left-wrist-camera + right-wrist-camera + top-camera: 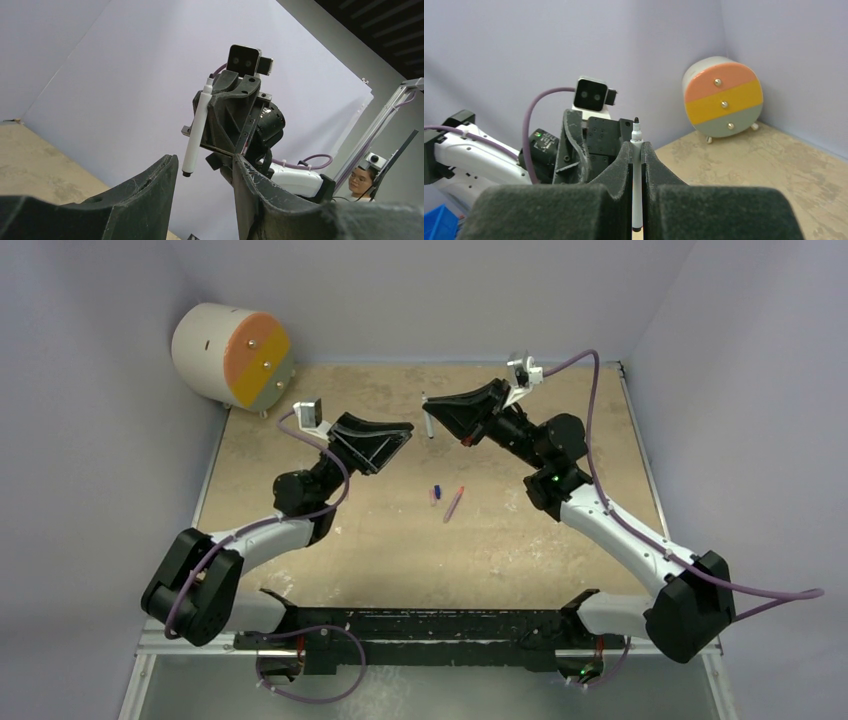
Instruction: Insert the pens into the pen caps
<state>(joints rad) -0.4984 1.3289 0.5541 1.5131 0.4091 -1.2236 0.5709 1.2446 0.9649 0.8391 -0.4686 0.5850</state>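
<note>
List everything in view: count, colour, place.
white pen: one, white with dark tip, upright in the right fingers
pinkish pen: one, mauve, lying mid-table
blue cap: one, dark blue, just left of the pinkish pen
pinkish cap: apparently one, beside the blue cap
drawer chest: one, white with orange, yellow and grey fronts, far left corner
table: one, beige
person: one, glasses, background
blue bin: one, off-table
left fingers: two, black, open, empty
right fingers: two, black, shut on the white pen

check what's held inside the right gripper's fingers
A white pen, clamped in the right gripper, its dark tip poking past the fingertips. Nearly the whole shaft shows; the fingers cover only a small part.
</note>
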